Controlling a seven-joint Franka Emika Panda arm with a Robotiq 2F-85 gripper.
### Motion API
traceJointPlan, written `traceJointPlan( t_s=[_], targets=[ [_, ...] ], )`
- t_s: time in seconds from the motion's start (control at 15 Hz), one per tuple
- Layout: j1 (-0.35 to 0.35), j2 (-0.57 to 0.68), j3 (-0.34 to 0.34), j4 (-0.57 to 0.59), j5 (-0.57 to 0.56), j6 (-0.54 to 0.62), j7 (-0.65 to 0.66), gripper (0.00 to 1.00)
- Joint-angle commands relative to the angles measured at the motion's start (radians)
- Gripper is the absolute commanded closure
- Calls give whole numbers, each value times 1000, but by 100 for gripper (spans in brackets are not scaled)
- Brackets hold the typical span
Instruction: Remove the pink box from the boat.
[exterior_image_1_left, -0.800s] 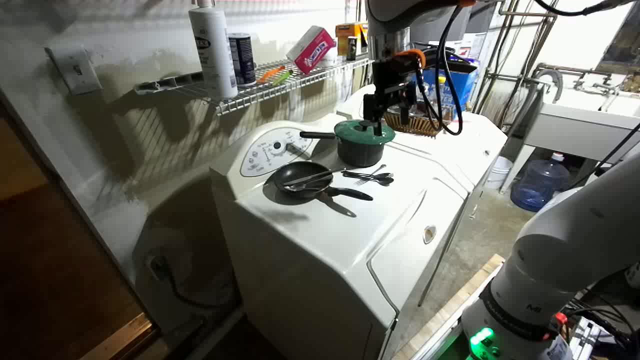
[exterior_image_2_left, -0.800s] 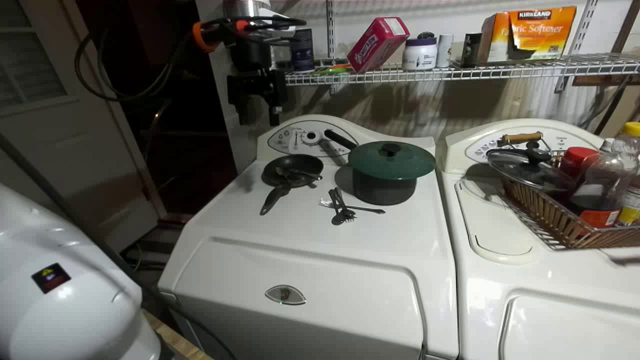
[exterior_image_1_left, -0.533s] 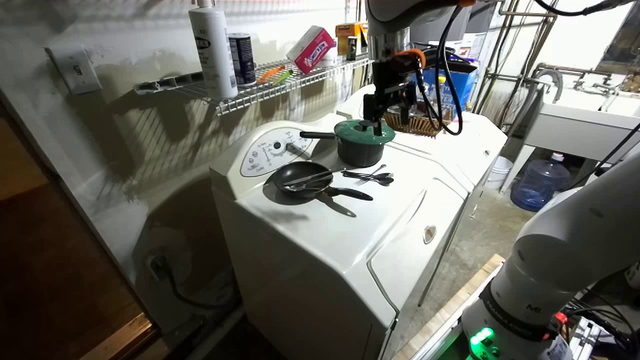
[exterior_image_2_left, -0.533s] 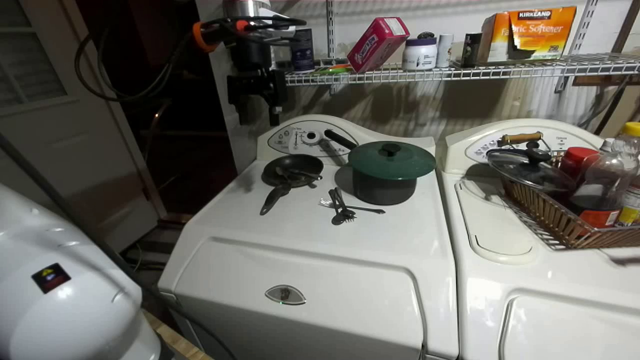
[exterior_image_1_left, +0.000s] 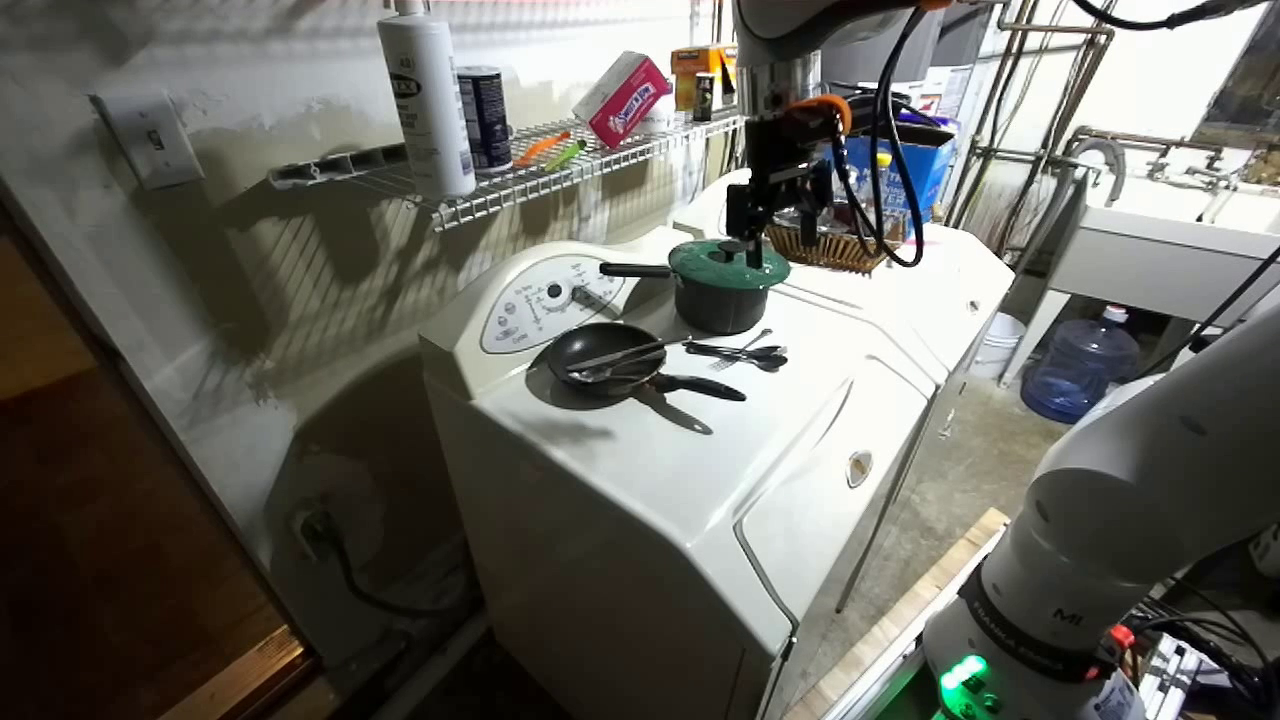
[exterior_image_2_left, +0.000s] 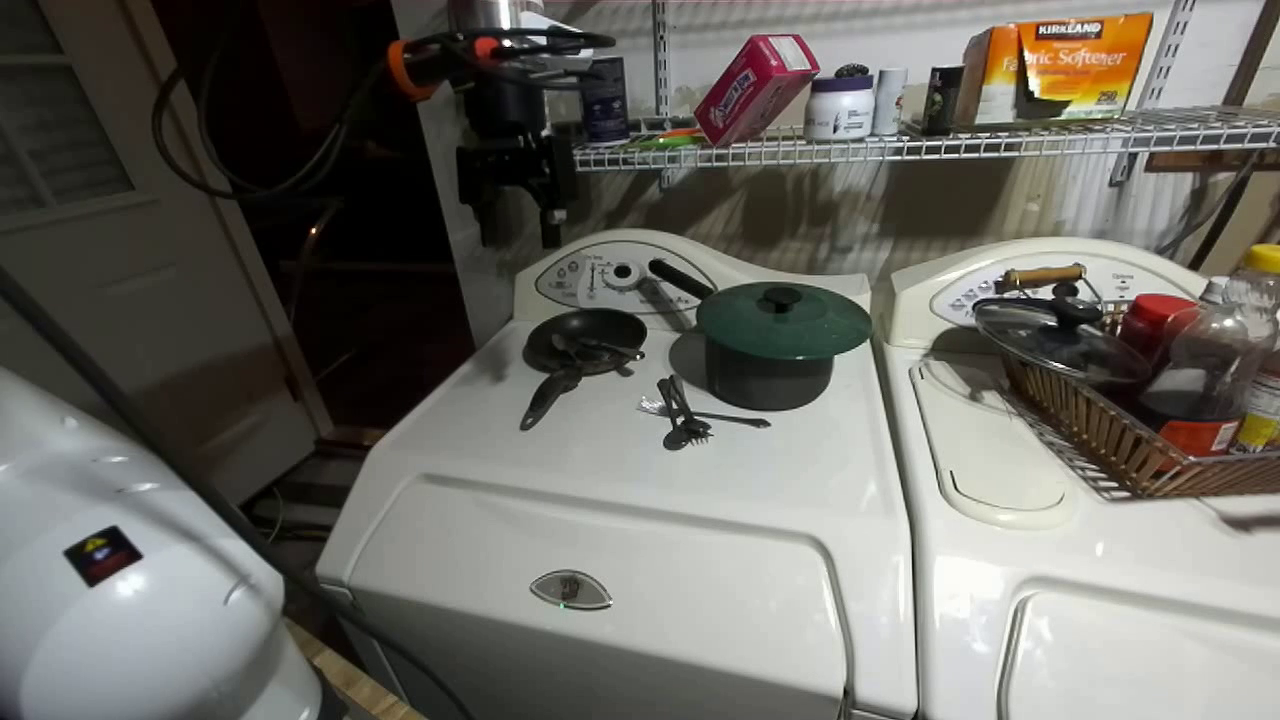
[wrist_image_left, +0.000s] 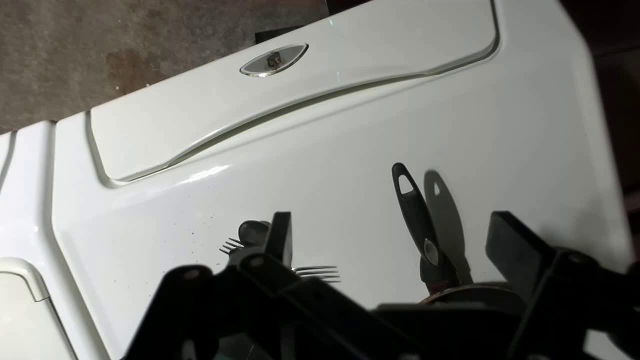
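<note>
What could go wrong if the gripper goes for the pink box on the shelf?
The pink box sits tilted on the wire shelf, so a nudge might topple it. A wide reach might knock the jar close beside it. The pan lies lower than the open gripper, so dipping might bump it.

A laundry room: two laundry machines (exterior_image_2_left: 620, 465), a fabric softener box (exterior_image_2_left: 1075, 65) at upper right in an exterior view, a sink (exterior_image_1_left: 1180, 240) at right in an exterior view.

White appliance top (exterior_image_2_left: 560, 450), and directly on it a black pan (exterior_image_2_left: 602, 322), a green-lidded pot (exterior_image_2_left: 768, 375) and some utensils (exterior_image_2_left: 687, 424).
</note>
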Motion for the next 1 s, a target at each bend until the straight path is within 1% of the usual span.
traceJointPlan(
  t_s=[0.0, 0.2, 0.4, 0.47, 0.53, 0.67, 0.73, 0.8, 0.93],
  targets=[
    [7, 20, -54, 124, 94, -5, -34, 0],
    [-5, 47, -106, 258, 183, 8, -60, 0],
    [-15, 100, -174, 396, 256, 74, -114, 0],
    [-19, 114, -195, 428, 282, 114, -121, 0],
    [-20, 147, -225, 475, 330, 135, -146, 0],
    [-27, 200, -268, 535, 416, 218, -184, 0],
    [-31, 238, -293, 572, 478, 242, -200, 0],
    [-37, 140, -248, 464, 383, 217, -159, 0],
    [-47, 193, -274, 513, 437, 241, -186, 0]
  ],
)
